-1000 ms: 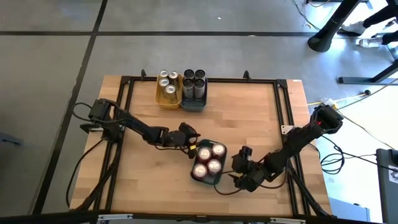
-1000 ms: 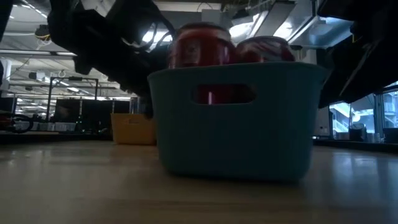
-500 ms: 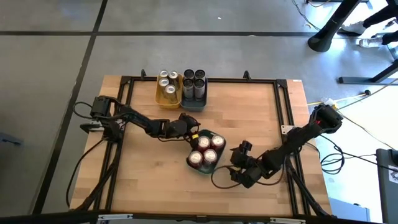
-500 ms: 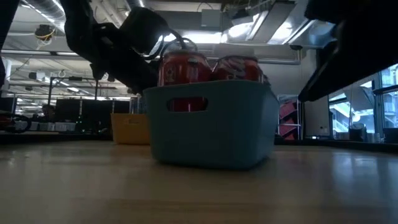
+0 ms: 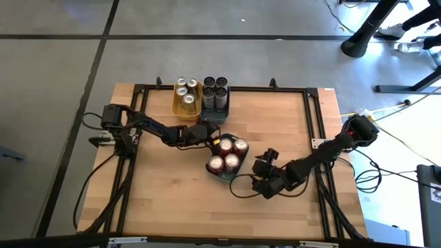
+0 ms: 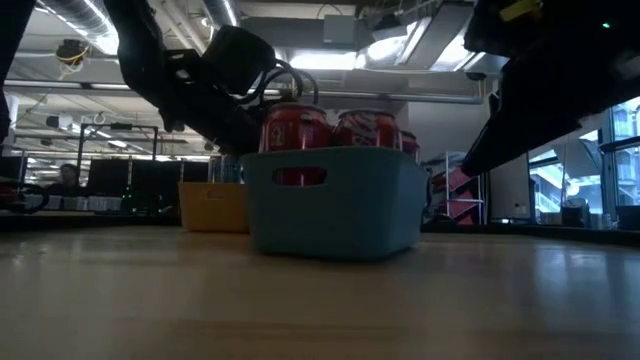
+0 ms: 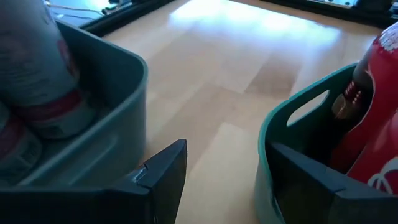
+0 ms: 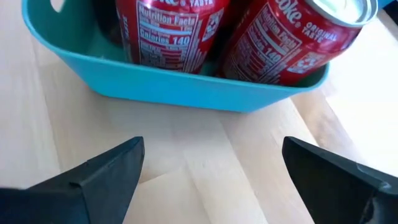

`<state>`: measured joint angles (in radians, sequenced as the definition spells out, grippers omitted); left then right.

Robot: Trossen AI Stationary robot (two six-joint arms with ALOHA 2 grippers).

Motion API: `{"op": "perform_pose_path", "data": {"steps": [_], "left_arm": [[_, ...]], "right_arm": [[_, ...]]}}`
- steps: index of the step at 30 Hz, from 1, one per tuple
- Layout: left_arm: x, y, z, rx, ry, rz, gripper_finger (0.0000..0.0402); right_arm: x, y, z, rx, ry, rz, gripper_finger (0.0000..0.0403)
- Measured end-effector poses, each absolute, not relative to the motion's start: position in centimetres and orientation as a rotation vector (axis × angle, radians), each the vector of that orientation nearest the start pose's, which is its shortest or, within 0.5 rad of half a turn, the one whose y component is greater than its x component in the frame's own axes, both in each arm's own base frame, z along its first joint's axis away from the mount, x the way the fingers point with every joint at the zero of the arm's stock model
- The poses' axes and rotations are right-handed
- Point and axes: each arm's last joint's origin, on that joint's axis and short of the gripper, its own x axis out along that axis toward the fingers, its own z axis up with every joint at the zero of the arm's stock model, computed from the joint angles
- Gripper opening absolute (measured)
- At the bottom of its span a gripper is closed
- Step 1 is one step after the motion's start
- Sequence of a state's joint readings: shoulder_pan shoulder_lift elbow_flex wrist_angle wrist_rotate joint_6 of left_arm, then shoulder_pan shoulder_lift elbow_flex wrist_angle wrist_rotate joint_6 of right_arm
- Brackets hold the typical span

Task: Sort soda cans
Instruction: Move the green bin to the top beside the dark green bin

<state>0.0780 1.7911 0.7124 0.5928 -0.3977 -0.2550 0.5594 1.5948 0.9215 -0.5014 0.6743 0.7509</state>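
On the wooden surface (image 5: 165,186), a teal tray (image 5: 225,167) sits near the middle, holding four red soda cans (image 5: 224,154) that stand upright with their silver tops up. In the low view the same tray (image 6: 335,212) shows the red cans (image 6: 295,132) rising above its rim. At the far edge of the surface, a yellow tray (image 5: 186,107) holds gold cans (image 5: 185,91), and a second teal tray (image 5: 214,114) touching it on its right holds dark cans (image 5: 214,89). The left hand (image 5: 204,130) is at the far-left rim of the tray of red cans; in the left wrist view its two dark fingers (image 7: 163,172) stand apart, one outside the tray wall and the other just inside it against the rim (image 7: 292,118), so the hand straddles the wall, though whether it is clamped on it cannot be told. A red can (image 7: 373,134) shows inside that tray in this view. The right hand (image 5: 260,178) is held above the surface just to the right of the same tray, near its front corner; in the right wrist view its fingers (image 8: 109,171) are spread wide with nothing between them, facing the tray wall (image 8: 174,87) and two red cans (image 8: 168,28) behind it.
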Motion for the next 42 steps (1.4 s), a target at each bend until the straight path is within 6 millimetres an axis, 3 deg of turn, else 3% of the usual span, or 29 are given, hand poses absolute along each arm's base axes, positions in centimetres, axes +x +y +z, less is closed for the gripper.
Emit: {"op": "perform_pose_path", "data": {"steps": [5, 11, 17, 22, 27, 33, 37, 42], "left_arm": [[32.6, 3.2, 13.7, -0.102, 0.436, 0.503, 0.0204], [31.3, 2.0, 16.8, -0.047, 0.458, 0.456, 0.0204], [27.9, 0.6, 19.6, -0.059, 0.601, 0.43, 0.0204], [25.1, -2.9, 20.5, -0.089, 0.723, 0.326, 0.0204], [24.3, -6.8, 19.7, -0.128, 0.767, 0.222, 0.0204], [25.3, -9.6, 16.5, -0.182, 0.785, 0.186, 0.0204], [26.5, -10.1, 14.4, -0.197, 0.784, 0.193, 0.0204], [28.1, -8.6, 12.8, -0.28, 0.755, 0.272, 0.0204]], "right_arm": [[25.4, 13.9, 17.8, 0.004, 0.849, -0.441, 0.0381], [25.3, 13.9, 17.7, 0.012, 0.858, -0.438, 0.0381], [25.3, 13.9, 17.7, 0.005, 0.874, -0.425, 0.0381], [25.3, 13.9, 17.7, 0.011, 0.883, -0.415, 0.0381], [25.3, 14.0, 17.7, -0.008, 0.881, -0.401, 0.0381], [25.3, 14.0, 17.7, -0.008, 0.881, -0.401, 0.0381], [25.3, 14.0, 17.7, -0.009, 0.881, -0.401, 0.0381], [25.3, 13.9, 17.7, -0.013, 0.882, -0.4, 0.0381]]}}
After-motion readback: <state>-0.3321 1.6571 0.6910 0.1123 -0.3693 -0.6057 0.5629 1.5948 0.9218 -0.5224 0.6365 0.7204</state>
